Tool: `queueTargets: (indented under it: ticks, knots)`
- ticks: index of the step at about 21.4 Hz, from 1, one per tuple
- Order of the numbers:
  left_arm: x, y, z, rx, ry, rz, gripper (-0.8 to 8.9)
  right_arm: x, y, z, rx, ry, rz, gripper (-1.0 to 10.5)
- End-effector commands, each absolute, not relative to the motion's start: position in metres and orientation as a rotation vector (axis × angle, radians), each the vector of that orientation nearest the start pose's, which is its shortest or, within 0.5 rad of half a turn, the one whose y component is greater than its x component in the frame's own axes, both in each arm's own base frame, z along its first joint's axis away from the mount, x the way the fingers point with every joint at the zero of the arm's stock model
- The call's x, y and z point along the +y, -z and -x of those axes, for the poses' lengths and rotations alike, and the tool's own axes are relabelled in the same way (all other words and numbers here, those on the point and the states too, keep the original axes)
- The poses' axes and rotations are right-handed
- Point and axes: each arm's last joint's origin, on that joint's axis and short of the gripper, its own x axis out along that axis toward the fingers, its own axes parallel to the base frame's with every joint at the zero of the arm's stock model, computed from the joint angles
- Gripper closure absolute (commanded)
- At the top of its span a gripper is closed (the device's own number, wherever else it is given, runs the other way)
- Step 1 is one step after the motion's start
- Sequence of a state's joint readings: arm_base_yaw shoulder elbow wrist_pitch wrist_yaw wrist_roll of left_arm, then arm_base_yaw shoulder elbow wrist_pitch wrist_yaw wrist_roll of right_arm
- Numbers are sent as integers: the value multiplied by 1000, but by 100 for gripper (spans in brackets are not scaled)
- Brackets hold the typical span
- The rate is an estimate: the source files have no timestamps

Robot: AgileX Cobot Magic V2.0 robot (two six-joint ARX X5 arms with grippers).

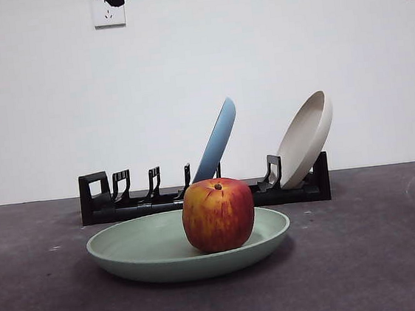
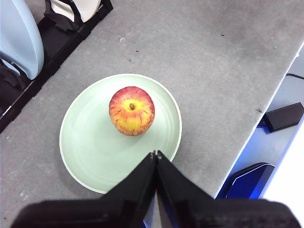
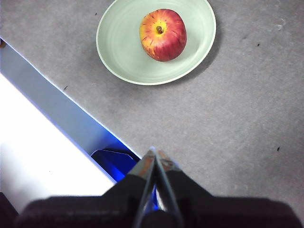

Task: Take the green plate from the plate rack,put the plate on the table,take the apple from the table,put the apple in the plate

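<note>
I read the task as finished: the apple [image 1: 218, 214] sits in the green plate [image 1: 128, 247], which lies flat on the table [image 1: 381, 256] in front of the plate rack [image 1: 97, 200]. My left gripper [image 2: 155, 154] and right gripper [image 3: 153, 151] hang high above, both closed and empty.

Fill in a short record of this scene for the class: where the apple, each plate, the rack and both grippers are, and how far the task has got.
apple: upright in the green plate
green plate: flat on the table, in front of the plate rack
light blue plate: leaning in rack
beige plate: leaning in rack
left gripper: shut, empty, above plate edge
right gripper: shut, empty, away from plate
task: looks complete
</note>
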State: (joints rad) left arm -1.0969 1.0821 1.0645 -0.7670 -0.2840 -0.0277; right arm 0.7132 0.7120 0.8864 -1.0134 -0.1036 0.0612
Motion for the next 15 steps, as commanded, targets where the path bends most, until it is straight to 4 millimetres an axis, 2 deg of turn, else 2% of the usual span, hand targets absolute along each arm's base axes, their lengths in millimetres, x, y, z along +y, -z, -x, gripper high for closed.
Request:
queueTargets:
  ticks: [1,7,9,12,15]
  knots:
    - [-183,-323,-102,634,758,-487,818,78,-306,-85,841,-737,195,946]
    - [-183,-324,-104,600,752,-534,817,78,-306,-86,841,-737,195,946]
    - [-183,-328,-108,543,699,-523,818,78,-306,-85,841,-737,195,946]
    - [-178,-344,-122,381,619,-492,818,78,-306,-86,841,-738,195,946]
    - [-164,-365,-143,216,568,-411,818,78,-306,-86,841,-737,195,946]
